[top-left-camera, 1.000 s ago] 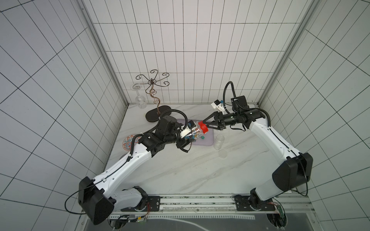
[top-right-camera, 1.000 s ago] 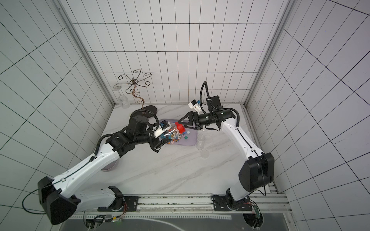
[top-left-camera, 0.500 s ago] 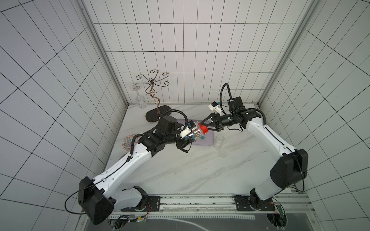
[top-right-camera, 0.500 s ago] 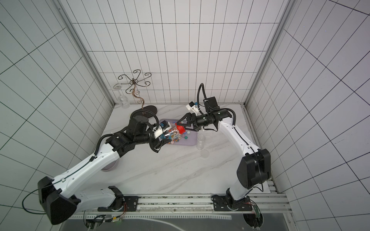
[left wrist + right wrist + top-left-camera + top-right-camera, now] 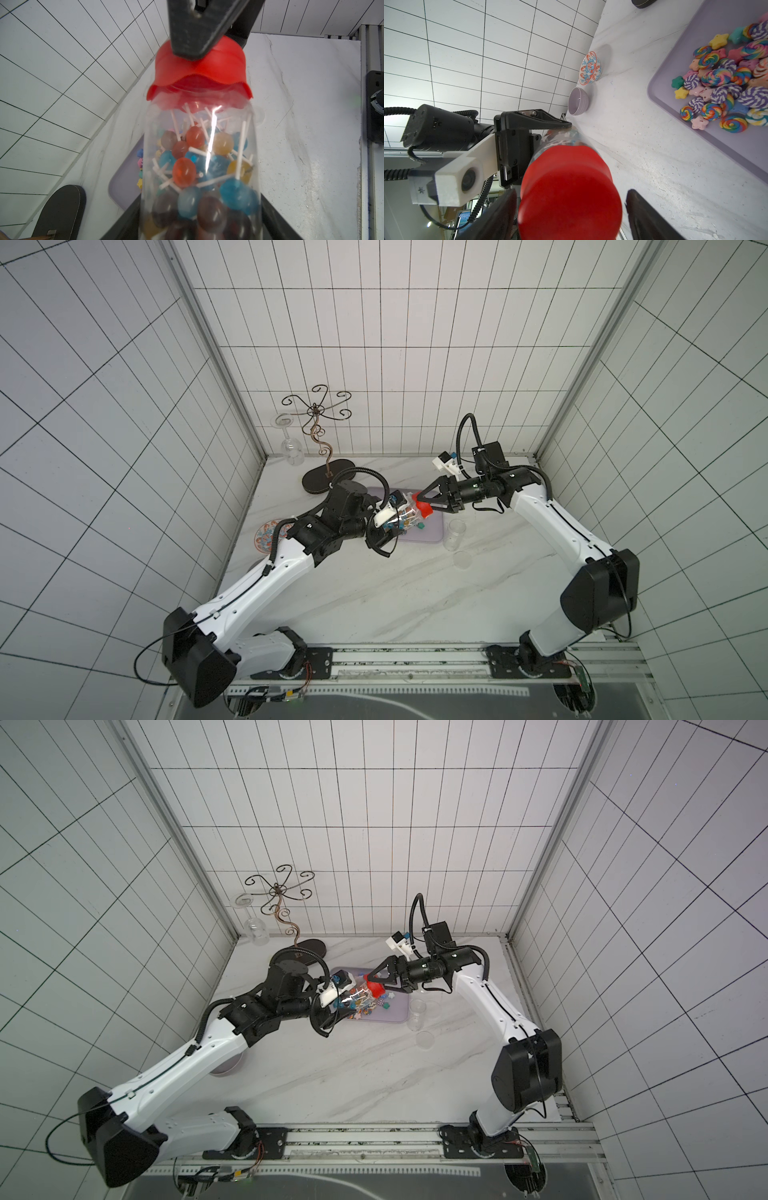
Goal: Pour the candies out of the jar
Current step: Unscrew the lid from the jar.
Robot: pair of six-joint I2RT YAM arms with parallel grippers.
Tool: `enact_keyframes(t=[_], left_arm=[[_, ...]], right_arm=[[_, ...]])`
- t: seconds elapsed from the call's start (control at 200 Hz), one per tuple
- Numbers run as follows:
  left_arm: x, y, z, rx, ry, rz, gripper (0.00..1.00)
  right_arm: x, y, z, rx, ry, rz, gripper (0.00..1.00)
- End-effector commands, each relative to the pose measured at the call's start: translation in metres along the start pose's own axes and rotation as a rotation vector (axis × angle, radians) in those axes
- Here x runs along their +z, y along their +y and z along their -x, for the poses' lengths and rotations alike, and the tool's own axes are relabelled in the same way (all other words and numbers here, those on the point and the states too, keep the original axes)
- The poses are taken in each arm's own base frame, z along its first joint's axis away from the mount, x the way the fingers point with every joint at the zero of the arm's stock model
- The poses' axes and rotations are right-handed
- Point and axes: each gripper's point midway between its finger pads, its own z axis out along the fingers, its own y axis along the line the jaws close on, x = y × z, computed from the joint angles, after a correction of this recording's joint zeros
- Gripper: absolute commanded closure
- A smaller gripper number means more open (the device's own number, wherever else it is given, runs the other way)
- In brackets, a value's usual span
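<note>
Toward twelve o'clock on the marble counter [image 5: 374,597] lies the lilac tray [image 5: 434,533]. A wire glass stand [image 5: 320,485] is at its eleven o'clock. A patterned bowl [image 5: 590,70] and a lilac bowl [image 5: 578,100] sit out at nine o'clock, and an empty glass jar [image 5: 455,531] stands just beside its three o'clock edge.

Above the tray the two arms meet. Reaching in from seven o'clock, the left claw [image 5: 199,224] is clamped on the body of the clear jar [image 5: 199,166]. It holds the jar lying nearly level, mouth toward three o'clock, with grip and tilt looking the same as a second ago.

The change is on the other side. The right claw [image 5: 424,501] was already there at three o'clock and has only sunk a little, and its fingers [image 5: 645,218] still straddle the red cap [image 5: 569,191]. They are apart, and the right wrist view shows a gap beside the cap, so I judge it not yet gripped.

Inside the jar, the candies [image 5: 184,172] are round lollipops on white sticks, heaped toward the base end, and none are out. The stars and swirls [image 5: 720,87] on the tray already lie loose.

By my reading the step in hand is uncapping. Once those fingers close and twist, pouring can begin. Until then the jar is sealed.
</note>
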Motion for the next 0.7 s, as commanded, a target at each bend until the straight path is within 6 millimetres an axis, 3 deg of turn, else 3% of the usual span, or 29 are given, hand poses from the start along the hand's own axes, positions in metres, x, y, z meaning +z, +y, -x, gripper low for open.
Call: enact_keyframes(t=[0.0, 0.395, 0.695], left_arm=[[-0.015, 0.004, 0.031, 0.039, -0.111, 0.029, 0.39], [-0.008, 0.003, 0.033, 0.009, -0.132, -0.014, 0.40], [-0.023, 0.005, 0.068, -0.068, -0.280, -0.168, 0.40]], right_arm=[[0.008, -0.012, -0.014, 0.031, 0.043, 0.019, 0.22], [0.000, 0.002, -0.015, -0.126, 0.022, 0.035, 0.37], [-0.019, 0.023, -0.026, -0.420, -0.049, 0.110, 0.43]])
